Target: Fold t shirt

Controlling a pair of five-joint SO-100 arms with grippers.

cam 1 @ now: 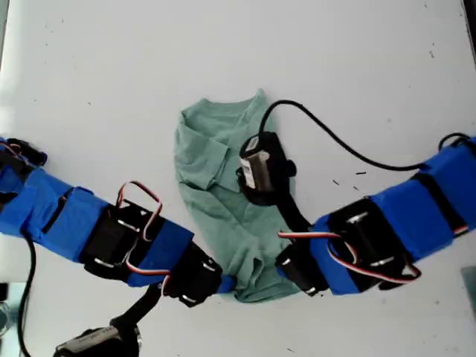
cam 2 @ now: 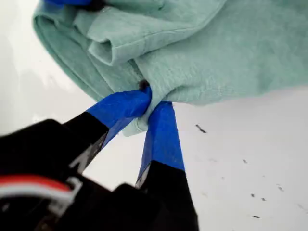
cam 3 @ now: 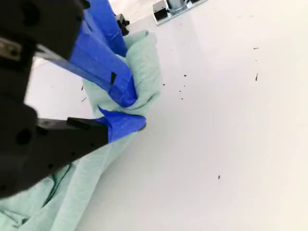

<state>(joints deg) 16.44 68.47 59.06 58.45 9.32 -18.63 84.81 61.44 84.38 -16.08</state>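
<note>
Both grippers are clamped on the near hem of the t shirt (cam 1: pixel 212 186), which lies wrinkled and partly bunched in the middle of the white table (cam 1: pixel 372 67), neckline toward the far side. My first gripper (cam 1: pixel 225 283) reaches in from the exterior view's left and holds the near-left corner of the cloth. In the first wrist view its blue-taped jaws (cam 2: pixel 149 103) are nearly closed, with a small fold of green fabric (cam 2: pixel 216 48) pinched between the tips. My second gripper (cam 1: pixel 288 266) comes from the exterior view's right and grips the near-right corner. The second wrist view shows its jaws (cam 2: pixel 67 2) (cam 3: pixel 132 108) drawn close together around a thick bunch of the shirt (cam 3: pixel 144 57). The second arm's wrist camera (cam 1: pixel 260 167) hangs over the shirt's middle, its black cable (cam 1: pixel 335 141) trailing away to the right.
</note>
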